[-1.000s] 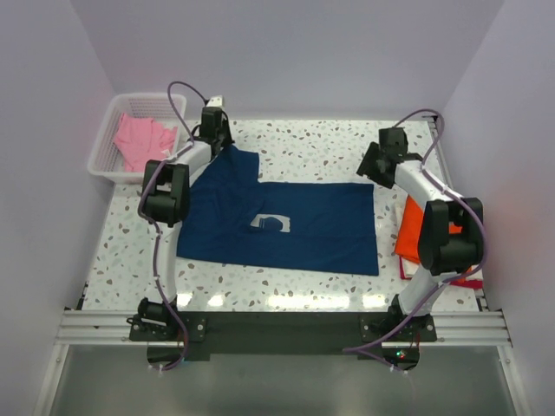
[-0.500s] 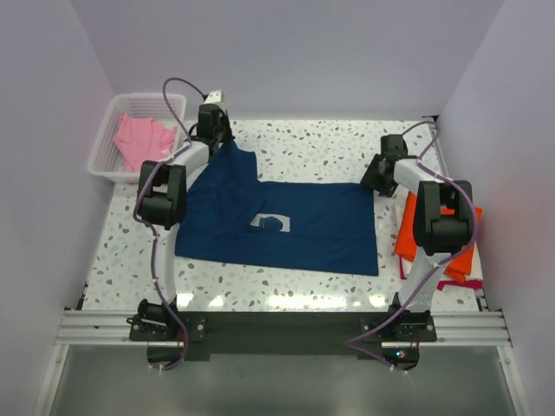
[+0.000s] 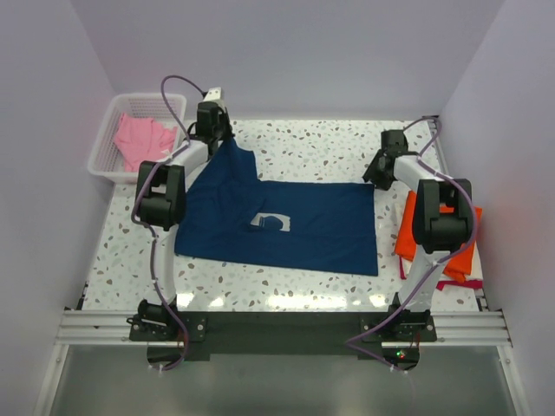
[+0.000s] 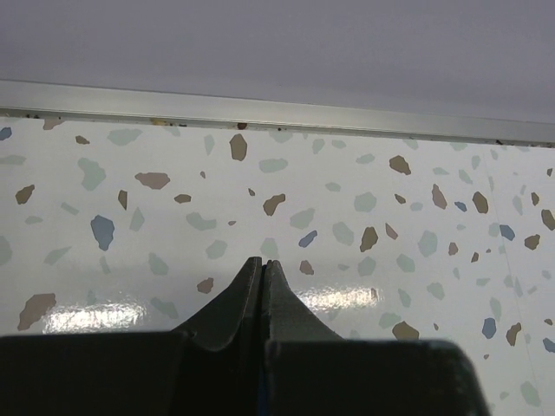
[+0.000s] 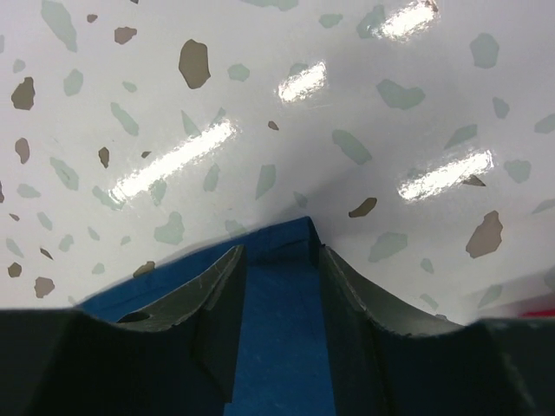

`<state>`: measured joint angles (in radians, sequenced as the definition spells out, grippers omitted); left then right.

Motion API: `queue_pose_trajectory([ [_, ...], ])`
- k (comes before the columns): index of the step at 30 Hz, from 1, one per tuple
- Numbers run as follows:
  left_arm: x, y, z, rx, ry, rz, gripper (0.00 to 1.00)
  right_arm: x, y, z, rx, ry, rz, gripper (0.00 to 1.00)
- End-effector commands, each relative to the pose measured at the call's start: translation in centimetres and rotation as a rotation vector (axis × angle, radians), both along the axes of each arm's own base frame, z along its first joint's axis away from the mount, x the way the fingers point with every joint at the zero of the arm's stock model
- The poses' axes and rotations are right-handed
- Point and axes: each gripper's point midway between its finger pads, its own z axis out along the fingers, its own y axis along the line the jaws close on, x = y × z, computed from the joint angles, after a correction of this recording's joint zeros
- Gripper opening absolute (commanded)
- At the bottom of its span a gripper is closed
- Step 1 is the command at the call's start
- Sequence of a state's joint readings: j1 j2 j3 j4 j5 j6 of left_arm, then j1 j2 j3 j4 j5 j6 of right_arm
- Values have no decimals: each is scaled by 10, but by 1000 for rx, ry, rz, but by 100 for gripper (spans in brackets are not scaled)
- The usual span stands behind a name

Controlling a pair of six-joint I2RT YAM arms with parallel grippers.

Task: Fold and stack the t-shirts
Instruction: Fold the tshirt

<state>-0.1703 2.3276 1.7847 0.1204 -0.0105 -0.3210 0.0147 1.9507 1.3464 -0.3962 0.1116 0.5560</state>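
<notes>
Grippers at the navy tee's far corners

Navy t-shirt point(image 3: 295, 221) lies spread flat mid-table point(image 3: 329, 143), print up. The overhead view puts the left gripper point(image 3: 217, 134) at its far left sleeve and the right gripper point(image 3: 377, 176) at its far right corner. Left wrist view: fingers clenched, only terrazzo ahead; cannot tell if cloth is pinched. Right wrist view: fingers parted, straddling the navy corner. Orange t-shirt point(image 3: 406, 230) is partly hidden under the right arm. Pink t-shirt point(image 3: 143, 139) is bunched in the basket point(image 3: 102, 165).

Basket point(image 3: 102, 156) left of t-shirt point(image 3: 312, 230) (further back)

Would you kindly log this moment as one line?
left claw shut | right claw open astride navy t-shirt corner | pink t-shirt in basket
</notes>
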Motion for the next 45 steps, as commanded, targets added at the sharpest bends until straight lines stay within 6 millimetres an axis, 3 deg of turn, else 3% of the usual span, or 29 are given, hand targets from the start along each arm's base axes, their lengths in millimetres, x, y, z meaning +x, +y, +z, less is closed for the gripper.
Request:
queue_pose_trajectory([
  [1, 9, 4, 68, -8, -155, -3, 0, 15, 2, 7, 16, -36, -16, 42],
  [6, 9, 5, 66, -3, -151, -5, 0, 12, 1, 3, 10, -18, -21, 33],
  [15, 12, 10, 71, 15, -139, 18, 0, 16, -1, 10, -2, -15, -23, 0],
  [26, 14, 22, 120, 18, -184, 51, 0, 28, -2, 47, 14, -107, -29, 0],
  [32, 4, 24, 123, 22, -154, 42, 0, 18, -2, 61, 26, -141, -29, 0],
  [36, -11, 28, 129, -15, -141, 51, 0, 8, -1, 73, 33, -168, -29, 0],
  [37, -16, 29, 122, -15, -123, 54, 0, 3, -2, 71, 31, -161, -27, 0],
  [38, -22, 30, 132, -21, -134, 52, 0, 1, -2, 79, 32, -179, -28, 0],
  [39, -27, 32, 126, -22, -119, 55, 0, -5, -2, 76, 33, -169, -29, 0],
  [41, -37, 33, 137, -30, -127, 56, 0, -10, -1, 79, 36, -178, -22, 0],
  [42, -44, 35, 127, -29, -102, 57, 0, -13, 0, 84, 42, -190, -22, 0],
  [44, -55, 37, 138, -32, -112, 59, 0, -23, 2, 79, 47, -179, -17, 0],
  [45, -63, 38, 128, -34, -88, 63, 0, -29, 2, 80, 48, -181, -16, 0],
])
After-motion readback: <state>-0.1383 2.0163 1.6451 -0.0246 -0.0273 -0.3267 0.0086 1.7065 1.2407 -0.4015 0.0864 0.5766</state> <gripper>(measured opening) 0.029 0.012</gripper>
